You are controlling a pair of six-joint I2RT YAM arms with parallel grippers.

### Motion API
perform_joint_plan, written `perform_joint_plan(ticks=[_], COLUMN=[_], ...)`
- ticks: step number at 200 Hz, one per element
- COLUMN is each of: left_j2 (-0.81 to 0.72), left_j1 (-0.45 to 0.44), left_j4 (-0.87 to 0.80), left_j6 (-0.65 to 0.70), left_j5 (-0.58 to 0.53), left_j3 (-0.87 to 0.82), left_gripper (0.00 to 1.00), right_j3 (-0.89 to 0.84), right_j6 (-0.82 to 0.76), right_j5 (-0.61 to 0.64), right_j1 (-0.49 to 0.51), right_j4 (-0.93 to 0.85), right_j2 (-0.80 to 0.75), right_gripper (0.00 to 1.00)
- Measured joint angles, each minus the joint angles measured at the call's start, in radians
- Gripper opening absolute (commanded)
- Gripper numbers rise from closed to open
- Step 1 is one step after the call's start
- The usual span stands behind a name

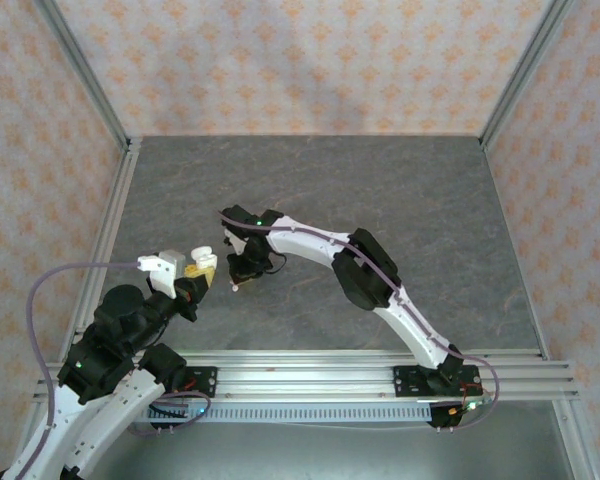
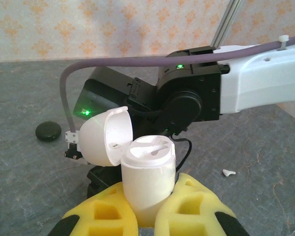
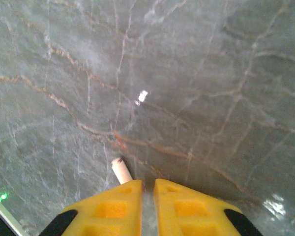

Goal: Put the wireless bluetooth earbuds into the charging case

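Observation:
My left gripper [image 2: 148,199] is shut on the charging case [image 2: 148,177], a white rounded case held upright between the yellow fingers with its lid [image 2: 105,136] swung open to the left. The moulded slots on top face up. My right gripper [image 3: 147,184] is down at the table, its jaws closed to a narrow slit. A pale earbud stem [image 3: 121,170] pokes out from under its left finger; the bud's head is hidden. This same tiny white earbud [image 2: 228,172] lies on the table right of the case. From above, the left gripper [image 1: 202,266] and the right gripper [image 1: 242,272] are close together.
A black round disc [image 2: 48,131] lies on the grey stone-pattern table [image 1: 380,190] left of the case. The right arm [image 2: 196,93] crosses just behind the case. Walls with metal frame rails [image 1: 110,230] enclose the table.

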Motion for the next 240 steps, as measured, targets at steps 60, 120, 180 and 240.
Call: perform_joint_plan(ticks=[60, 120, 180, 240], left_j2=[0.002, 0.008, 0.000, -0.013], left_j1=[0.000, 0.000, 0.000, 0.000], left_j4=[-0.001, -0.008, -0.030, -0.032], left_j6=[0.000, 0.000, -0.001, -0.008], left_j5=[-0.016, -0.023, -0.029, -0.033], left_j3=[-0.001, 0.002, 0.007, 0.007], left_gripper=[0.00, 0.00, 0.00, 0.00], right_j3=[-0.238, -0.242, -0.105, -0.080], right_j6=[0.171, 0.272, 0.290, 0.315], right_j5=[0.062, 0.125, 0.138, 0.169], right_j1=[0.002, 0.049, 0.086, 0.086], right_j4=[0.080, 0.132, 0.093, 0.047], right_j2=[-0.161, -0.220, -0.133, -0.095], right_gripper=[0.34, 0.44, 0.44, 0.44])
